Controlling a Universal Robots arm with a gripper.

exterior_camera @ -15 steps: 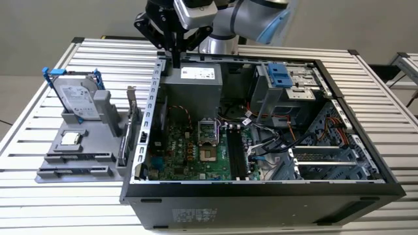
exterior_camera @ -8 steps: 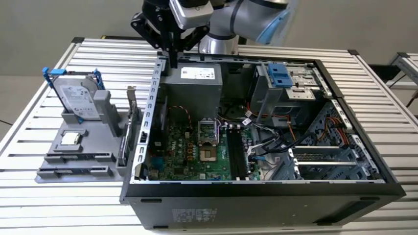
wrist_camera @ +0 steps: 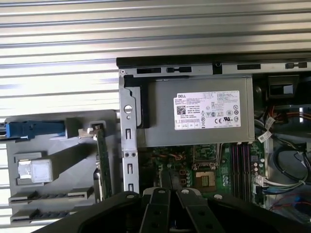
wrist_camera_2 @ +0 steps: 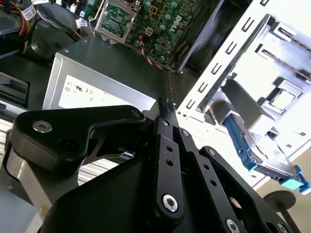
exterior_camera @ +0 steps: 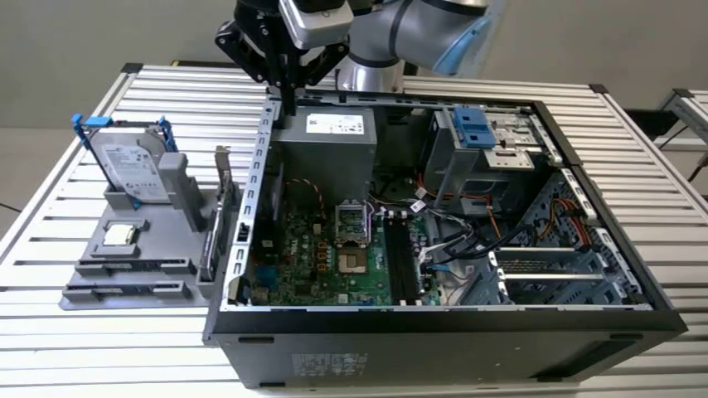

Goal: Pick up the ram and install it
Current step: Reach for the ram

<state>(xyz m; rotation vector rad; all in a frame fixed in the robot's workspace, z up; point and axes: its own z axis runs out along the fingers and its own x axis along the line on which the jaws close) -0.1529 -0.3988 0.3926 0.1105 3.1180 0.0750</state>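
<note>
The ram (exterior_camera: 225, 217) is a thin dark stick in one of the two long slots at the front of the grey holder (exterior_camera: 99, 278). In the first wrist view the ram (wrist_camera: 103, 165) lies at the lower left. My gripper (exterior_camera: 290, 106) hangs above the case's back corner on the exterior view's left, over the power supply (exterior_camera: 327, 137) and apart from the ram. Its black fingers meet at the tip in both wrist views, gripper (wrist_camera_2: 164, 104) and gripper (wrist_camera: 166, 175), with nothing held. The black memory slots (exterior_camera: 400, 261) lie on the green motherboard (exterior_camera: 321, 261).
The grey holder also carries a silver hard drive with blue brackets (exterior_camera: 124, 170) and a small square processor chip (exterior_camera: 119, 236). Inside the case are loose cables (exterior_camera: 465, 240), a drive cage with a blue latch (exterior_camera: 476, 128) and the empty processor socket (exterior_camera: 351, 224). A slatted metal table (exterior_camera: 642, 166) surrounds everything.
</note>
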